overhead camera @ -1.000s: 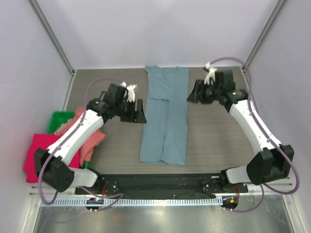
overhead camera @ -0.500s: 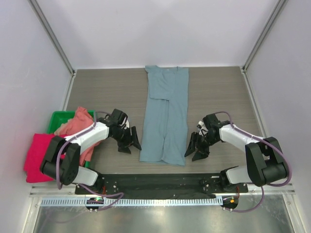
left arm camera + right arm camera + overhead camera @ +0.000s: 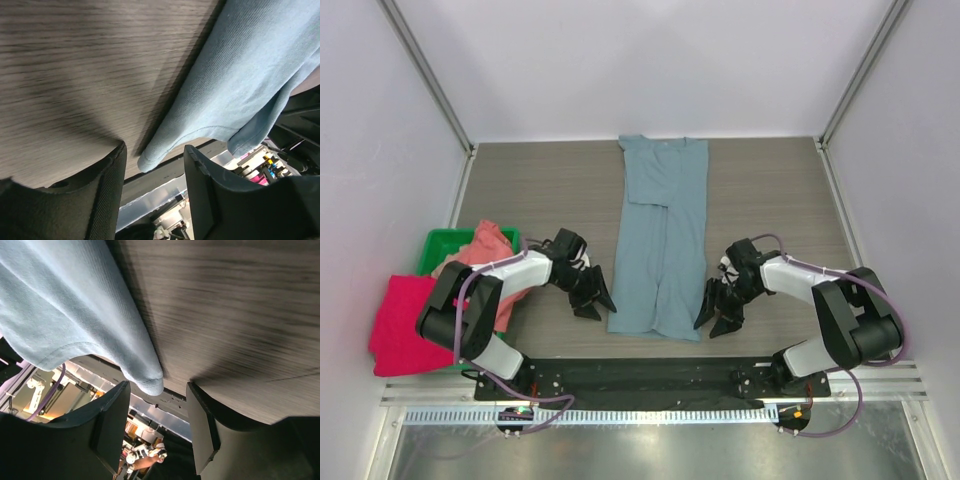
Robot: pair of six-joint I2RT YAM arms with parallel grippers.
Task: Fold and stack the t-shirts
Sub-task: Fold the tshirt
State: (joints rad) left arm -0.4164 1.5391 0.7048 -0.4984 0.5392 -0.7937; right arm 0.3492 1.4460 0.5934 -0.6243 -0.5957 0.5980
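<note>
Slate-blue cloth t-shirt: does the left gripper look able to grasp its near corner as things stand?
Probably yes: the left gripper is open, its fingers flanking the near corner of the slate-blue cloth t-shirt, with nothing else in the way.

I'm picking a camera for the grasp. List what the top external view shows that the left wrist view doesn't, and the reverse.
Only the top view: the whole blue t-shirt lying lengthwise, the salmon t-shirt draped over the green bin, the crimson t-shirt beside it, and the right gripper at the blue shirt's near right corner. Only the left wrist view: the left gripper with its fingers apart and the shirt's hemmed near left corner between them, not pinched. Both: the blue shirt lying on the wooden table, and the left gripper.
</note>
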